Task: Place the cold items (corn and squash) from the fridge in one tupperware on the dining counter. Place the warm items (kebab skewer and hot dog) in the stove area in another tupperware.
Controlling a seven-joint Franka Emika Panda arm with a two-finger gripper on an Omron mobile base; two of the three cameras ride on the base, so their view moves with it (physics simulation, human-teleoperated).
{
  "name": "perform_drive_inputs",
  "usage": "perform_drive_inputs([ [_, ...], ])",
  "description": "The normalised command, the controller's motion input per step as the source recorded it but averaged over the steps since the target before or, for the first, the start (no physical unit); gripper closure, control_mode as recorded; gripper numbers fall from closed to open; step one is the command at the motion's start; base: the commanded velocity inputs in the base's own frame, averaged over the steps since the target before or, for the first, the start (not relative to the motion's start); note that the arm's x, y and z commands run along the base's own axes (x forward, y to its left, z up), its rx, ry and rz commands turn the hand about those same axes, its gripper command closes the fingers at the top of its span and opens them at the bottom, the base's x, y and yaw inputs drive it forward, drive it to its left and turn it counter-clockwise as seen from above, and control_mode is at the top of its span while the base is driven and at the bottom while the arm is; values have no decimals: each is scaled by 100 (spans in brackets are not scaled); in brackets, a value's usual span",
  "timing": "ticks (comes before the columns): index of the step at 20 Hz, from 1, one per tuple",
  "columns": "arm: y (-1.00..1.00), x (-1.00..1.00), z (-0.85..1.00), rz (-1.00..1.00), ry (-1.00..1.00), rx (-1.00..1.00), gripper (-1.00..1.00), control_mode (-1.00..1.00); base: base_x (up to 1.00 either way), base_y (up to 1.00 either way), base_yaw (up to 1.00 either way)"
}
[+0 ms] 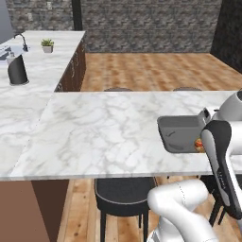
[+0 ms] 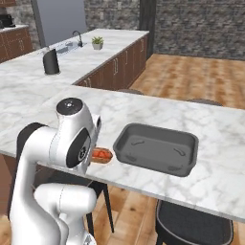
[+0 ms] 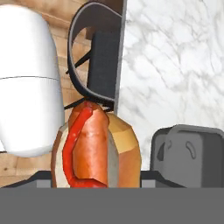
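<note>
1. Hot dog [image 3: 89, 148]: nearest the hand camera, at 6 o'clock in the hand view, long axis running 12 to 6, red-orange sausage in tan bun. Seen in right base view [image 2: 101, 154] poking out beside the wrist, just above the counter's near edge, at 9 o'clock of the tupperware.
2. Gripper [image 3: 89, 181]: fingertips hidden behind the hot dog; jaws part-spread and, judged from how the hot dog sits fixed against the hand, pinching it across its width. Contact itself not visible.
3. Tupperware [image 2: 156, 148]: dark grey tray, empty, upright on the dining counter near its front edge. In the hand view [image 3: 188, 153] at 3 to 4 o'clock of the hot dog, apart from it. Left base view [image 1: 182, 132] shows it partly behind the forearm.
4. Dining counter [image 1: 108, 132]: marbled slab; bare around the tray.
5. Stool [image 1: 124, 196]: dark seat under the counter edge, below the hand.
6. Key relation: tray lies to one side of the held hot dog, close but not under it; sideways carry over the near rim judged necessary before release. Hot dog's long axis looks roughly in line with the tray's long side, so fit judged easy.
7. Risk, judged: release short of the rim would drop the hot dog at the counter edge or onto the stool.
</note>
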Motion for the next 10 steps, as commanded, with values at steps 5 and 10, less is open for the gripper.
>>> perform_drive_inputs([
  [5,-46,68,0,0,8,0,100,-100,0,0,0],
  [10,-60,77,-9,2,6,0,100,-100,0,0,0],
])
